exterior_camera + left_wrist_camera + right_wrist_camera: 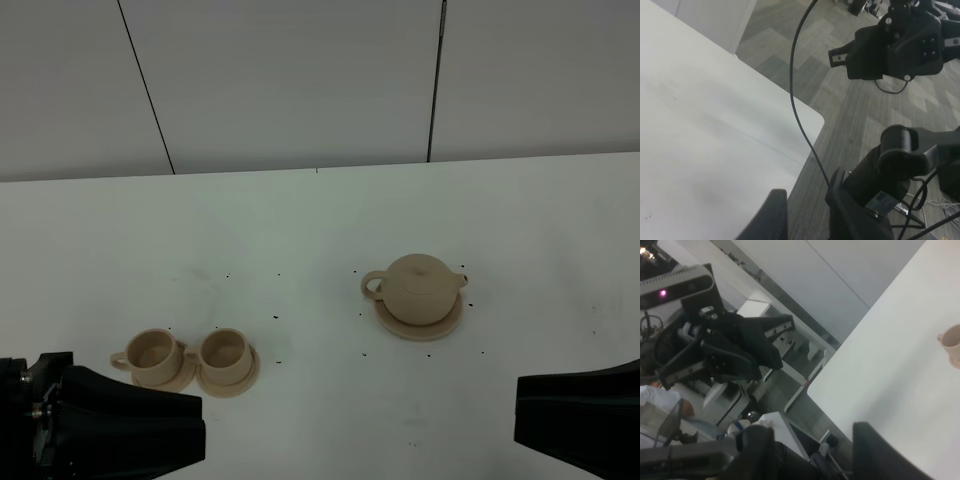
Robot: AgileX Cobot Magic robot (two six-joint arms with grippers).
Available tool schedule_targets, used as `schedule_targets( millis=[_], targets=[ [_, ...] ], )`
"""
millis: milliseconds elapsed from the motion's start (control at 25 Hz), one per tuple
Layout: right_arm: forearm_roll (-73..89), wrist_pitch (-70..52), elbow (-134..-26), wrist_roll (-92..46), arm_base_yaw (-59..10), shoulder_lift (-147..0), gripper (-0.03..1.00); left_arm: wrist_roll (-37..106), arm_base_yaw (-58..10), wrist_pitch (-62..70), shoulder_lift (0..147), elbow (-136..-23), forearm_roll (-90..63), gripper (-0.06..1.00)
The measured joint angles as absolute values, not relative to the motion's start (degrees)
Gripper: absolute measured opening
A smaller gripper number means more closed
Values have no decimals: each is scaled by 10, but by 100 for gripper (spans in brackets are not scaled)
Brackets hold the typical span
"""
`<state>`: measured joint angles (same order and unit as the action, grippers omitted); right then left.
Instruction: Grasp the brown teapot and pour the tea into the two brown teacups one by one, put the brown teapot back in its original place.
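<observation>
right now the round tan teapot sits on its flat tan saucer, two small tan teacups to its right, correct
No: the exterior high view shows the two tan teacups left of the tan teapot, which does sit on its saucer.

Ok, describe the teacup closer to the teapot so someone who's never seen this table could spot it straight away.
In the high view, on the white table, two small tan teacups stand side by side at front left. Pick the right-hand teacup, on the side of the squat teapot; the left-hand teacup sits farther from it.
</observation>
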<state>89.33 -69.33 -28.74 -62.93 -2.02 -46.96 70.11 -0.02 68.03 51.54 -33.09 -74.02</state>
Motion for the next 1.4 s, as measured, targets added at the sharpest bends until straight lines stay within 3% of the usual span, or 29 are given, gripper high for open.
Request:
schedule_targets(
  millis=[600, 1080, 1400],
  targets=[
    [893, -693, -287, -630, -20, -470, 35, 680, 0, 663, 446, -331, -722, 28],
    [893, -693, -287, -631, -20, -470, 35, 347, 0, 584, 214, -331, -366, 28],
    [893, -693, -287, -634, -20, -470, 35, 222, 0, 604, 174, -331, -215, 28]
  ],
)
